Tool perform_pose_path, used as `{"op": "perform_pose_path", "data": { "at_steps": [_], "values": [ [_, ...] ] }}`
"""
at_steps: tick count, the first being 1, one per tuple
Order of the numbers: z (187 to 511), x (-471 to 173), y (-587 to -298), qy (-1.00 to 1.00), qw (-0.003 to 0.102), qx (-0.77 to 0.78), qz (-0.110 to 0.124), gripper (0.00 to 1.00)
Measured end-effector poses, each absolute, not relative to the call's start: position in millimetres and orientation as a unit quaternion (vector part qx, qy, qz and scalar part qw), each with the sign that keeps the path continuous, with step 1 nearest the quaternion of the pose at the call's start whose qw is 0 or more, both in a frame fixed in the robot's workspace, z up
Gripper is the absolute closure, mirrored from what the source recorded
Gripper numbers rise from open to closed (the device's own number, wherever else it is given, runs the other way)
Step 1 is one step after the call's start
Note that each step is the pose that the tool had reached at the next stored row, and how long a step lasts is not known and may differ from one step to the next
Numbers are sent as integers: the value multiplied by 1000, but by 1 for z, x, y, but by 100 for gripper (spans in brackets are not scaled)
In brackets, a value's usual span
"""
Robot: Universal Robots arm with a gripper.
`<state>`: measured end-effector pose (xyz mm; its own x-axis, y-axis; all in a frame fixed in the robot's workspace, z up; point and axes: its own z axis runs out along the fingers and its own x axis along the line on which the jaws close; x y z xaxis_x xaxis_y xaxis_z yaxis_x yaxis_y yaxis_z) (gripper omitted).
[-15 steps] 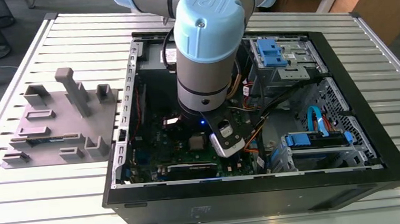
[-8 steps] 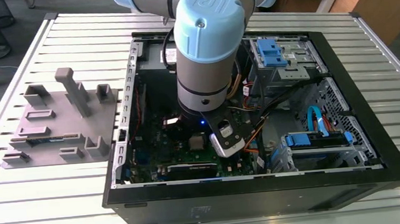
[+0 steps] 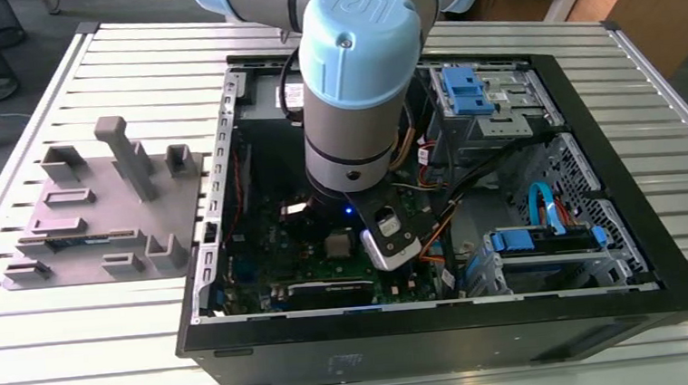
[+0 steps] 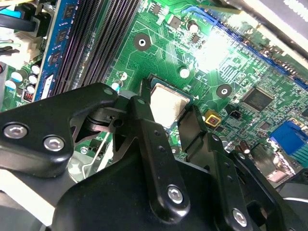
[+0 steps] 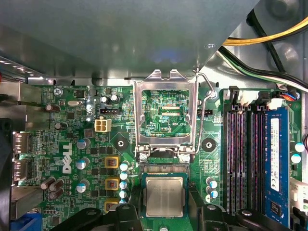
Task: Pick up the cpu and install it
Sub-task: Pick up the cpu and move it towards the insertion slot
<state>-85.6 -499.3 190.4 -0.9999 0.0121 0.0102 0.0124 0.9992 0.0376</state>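
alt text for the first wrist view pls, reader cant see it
A silvery square cpu sits at the open socket of a green motherboard, flanked by the black hand, with the socket's silver frame flipped open beside it. Dark memory slots and a blue memory stick run alongside.

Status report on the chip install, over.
Gripper down over the chip, grip unclear. Chip flat at the socket. Clamp frame stands open, nothing lying on the chip.
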Motion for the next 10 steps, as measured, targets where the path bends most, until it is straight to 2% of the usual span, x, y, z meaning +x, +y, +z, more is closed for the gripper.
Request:
{"op": "perform_pose_path", "data": {
  "at_steps": [10],
  "values": [
    [193,-86,-499,-1000,5,-6,-19,53]
  ]
}}
